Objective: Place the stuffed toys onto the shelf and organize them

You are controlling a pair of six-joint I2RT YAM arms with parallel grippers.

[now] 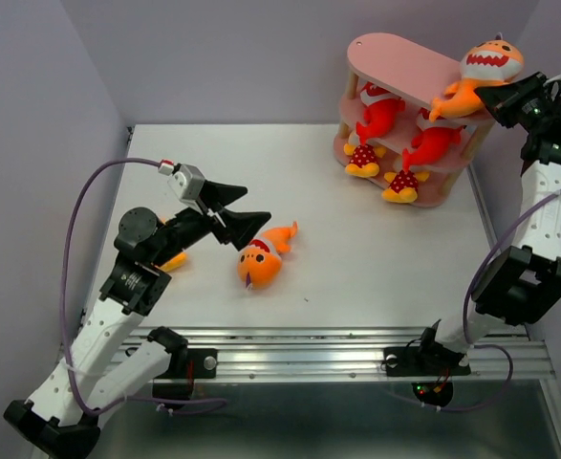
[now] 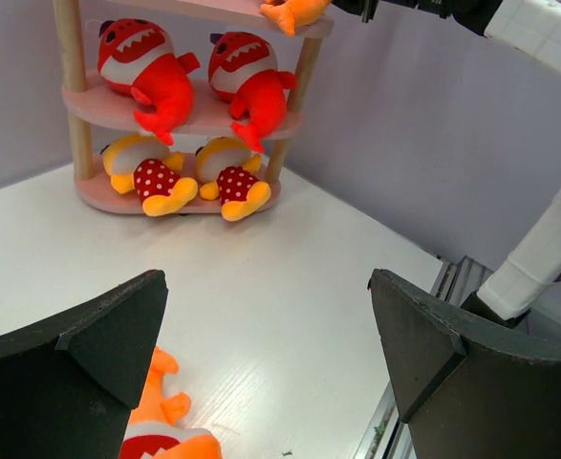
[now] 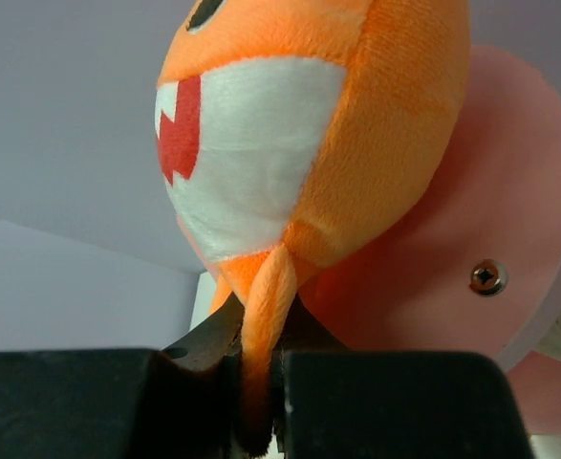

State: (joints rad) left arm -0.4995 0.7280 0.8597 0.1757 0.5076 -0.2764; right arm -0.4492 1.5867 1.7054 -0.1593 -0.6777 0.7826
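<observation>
From above, I see the whole table (image 1: 376, 258); the shelf (image 1: 404, 55) stands at its far right corner, with my right gripper (image 1: 485, 98) at the right end of the top board and my left gripper (image 1: 245, 208) over the near left. Only this view shows a yellow-orange scrap (image 1: 173, 258) half hidden under the left arm; I cannot tell which toy it is. It also shows the loose shark (image 1: 261, 260) lying on the table just beside the left gripper.

On the right wrist view the held shark (image 3: 337, 124) fills the frame, orange with a white mouth and a red zigzag; the right gripper (image 3: 256, 382) is clamped on a thin orange fin hanging below that mouth, a grip the top view hides. Behind it is the pink top board with one screw (image 3: 487, 277); I cannot tell whether the shark rests on the board.

The left wrist view looks into the shelf (image 2: 70, 57) from the front; two red sharks (image 2: 151, 72) (image 2: 251, 76) sit side by side on the middle board, and two dotted figures (image 2: 151, 177) (image 2: 230, 177), yellow-orange with red white-dotted patches, sit on the bottom board. The left gripper (image 2: 270, 354) stands wide apart with nothing between its fingers; the loose shark (image 2: 161, 426) peeks out beside the left finger.
</observation>
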